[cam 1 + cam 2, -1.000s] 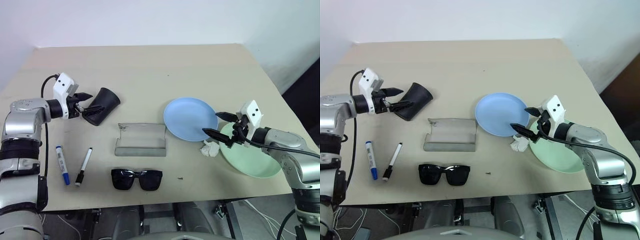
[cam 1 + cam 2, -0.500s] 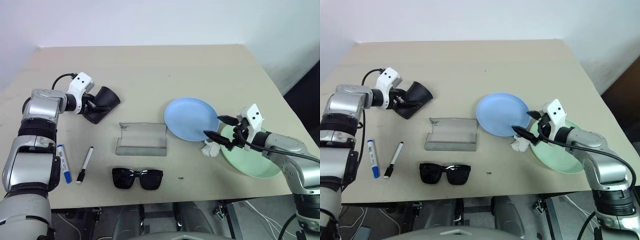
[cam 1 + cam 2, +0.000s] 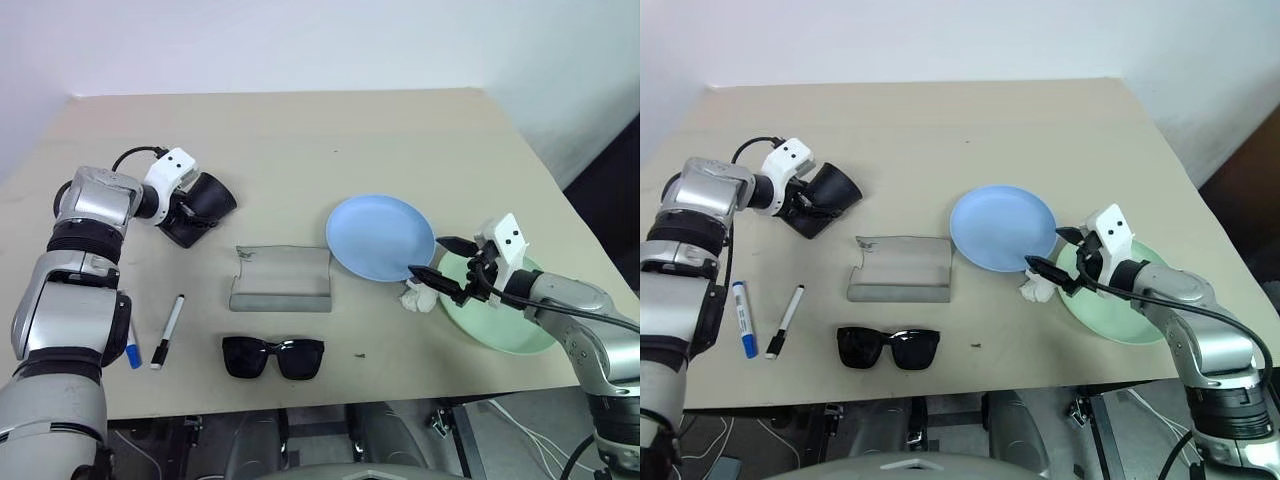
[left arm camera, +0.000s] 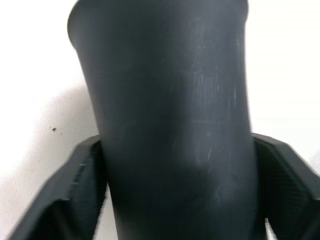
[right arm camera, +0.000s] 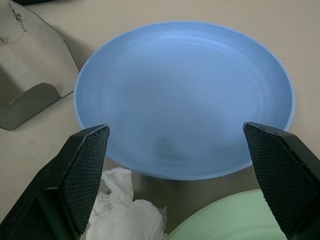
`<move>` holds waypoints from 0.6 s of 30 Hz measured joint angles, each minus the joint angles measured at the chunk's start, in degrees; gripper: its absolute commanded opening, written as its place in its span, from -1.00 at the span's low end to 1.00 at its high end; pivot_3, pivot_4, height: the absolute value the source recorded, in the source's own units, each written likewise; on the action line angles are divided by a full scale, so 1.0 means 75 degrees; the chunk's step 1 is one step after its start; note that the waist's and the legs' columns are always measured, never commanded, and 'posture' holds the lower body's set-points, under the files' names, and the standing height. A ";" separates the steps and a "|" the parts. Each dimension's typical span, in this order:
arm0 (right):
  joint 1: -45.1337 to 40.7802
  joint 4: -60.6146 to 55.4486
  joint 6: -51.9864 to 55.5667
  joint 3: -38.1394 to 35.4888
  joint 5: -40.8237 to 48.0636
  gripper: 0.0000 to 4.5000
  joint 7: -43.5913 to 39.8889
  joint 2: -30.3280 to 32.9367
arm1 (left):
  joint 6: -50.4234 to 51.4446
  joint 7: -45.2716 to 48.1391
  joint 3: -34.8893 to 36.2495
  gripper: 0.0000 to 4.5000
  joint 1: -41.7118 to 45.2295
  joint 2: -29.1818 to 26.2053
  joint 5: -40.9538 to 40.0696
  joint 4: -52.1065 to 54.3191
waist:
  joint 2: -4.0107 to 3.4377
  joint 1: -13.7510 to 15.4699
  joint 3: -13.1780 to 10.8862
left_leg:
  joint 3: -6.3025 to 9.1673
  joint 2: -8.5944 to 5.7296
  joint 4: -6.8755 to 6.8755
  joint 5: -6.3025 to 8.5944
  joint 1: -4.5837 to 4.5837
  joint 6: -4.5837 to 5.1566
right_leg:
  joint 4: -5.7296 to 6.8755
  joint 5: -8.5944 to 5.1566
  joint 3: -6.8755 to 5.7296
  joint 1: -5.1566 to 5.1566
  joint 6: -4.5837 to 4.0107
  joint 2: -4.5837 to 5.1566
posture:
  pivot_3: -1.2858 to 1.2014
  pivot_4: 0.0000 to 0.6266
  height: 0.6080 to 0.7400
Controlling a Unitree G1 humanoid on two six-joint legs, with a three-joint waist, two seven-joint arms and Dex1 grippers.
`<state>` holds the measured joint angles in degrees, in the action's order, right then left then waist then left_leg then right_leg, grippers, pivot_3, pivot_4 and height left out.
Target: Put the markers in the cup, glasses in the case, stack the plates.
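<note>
None of 3 jobs done — left gripper (image 3: 190,212) fingers around tipped cup (image 3: 200,208), grip unclear; right gripper (image 3: 440,270) spread near blue plate (image 3: 381,237).

On the beige tabletop (image 3: 970,120) the black cup (image 3: 828,197) lies on its side at the left, with the left gripper (image 3: 808,206) set around it. The grey case (image 3: 902,268) sits open near the middle, the sunglasses (image 3: 888,347) in front of it. The blue-capped marker (image 3: 742,318) and black-capped marker (image 3: 785,321) lie side by side at the left. The right gripper (image 3: 1052,262), fingers apart, hangs over the near edges of the blue plate (image 3: 1000,226) and green plate (image 3: 1130,310), above a crumpled tissue (image 3: 1038,290).
</note>
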<state>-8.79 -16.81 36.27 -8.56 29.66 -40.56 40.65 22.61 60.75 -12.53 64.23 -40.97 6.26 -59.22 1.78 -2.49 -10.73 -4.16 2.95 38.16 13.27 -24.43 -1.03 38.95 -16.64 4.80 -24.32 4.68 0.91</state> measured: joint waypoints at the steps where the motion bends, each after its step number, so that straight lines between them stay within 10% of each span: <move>1: 0.0011 0.0000 -0.0001 0.0000 0.0000 1.00 0.0002 0.0000 | -0.0045 -0.0002 0.0009 0.38 0.0010 0.0000 0.0000 -0.0045 | 0.0000 -0.0001 0.0000 | -0.0001 0.0000 0.0000 -0.0002 0.0001 0.0003 | 0.0000 0.0001 0.0000 0.0000 -0.0001 0.0001 | 0.03 -0.52 0.92; 18: -0.0080 0.0039 -0.0285 0.0090 -0.0180 1.00 -0.0146 0.0009 | -0.1287 -0.0454 0.2693 0.28 -0.0740 -0.0050 -0.1808 0.0080 | 0.0010 0.0010 -0.0006 | -0.0010 -0.0001 -0.0009 -0.0009 -0.0024 0.0017 | -0.0006 0.0010 -0.0003 -0.0017 0.0016 0.0016 | 0.03 -0.52 0.92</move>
<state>-9.39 -16.51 34.13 -7.89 28.31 -41.65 40.72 12.96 57.34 7.67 58.68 -41.34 -7.30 -58.62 1.85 -2.41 -10.78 -4.24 2.95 38.09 13.20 -24.61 -0.91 38.90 -16.57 4.78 -24.45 4.80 1.03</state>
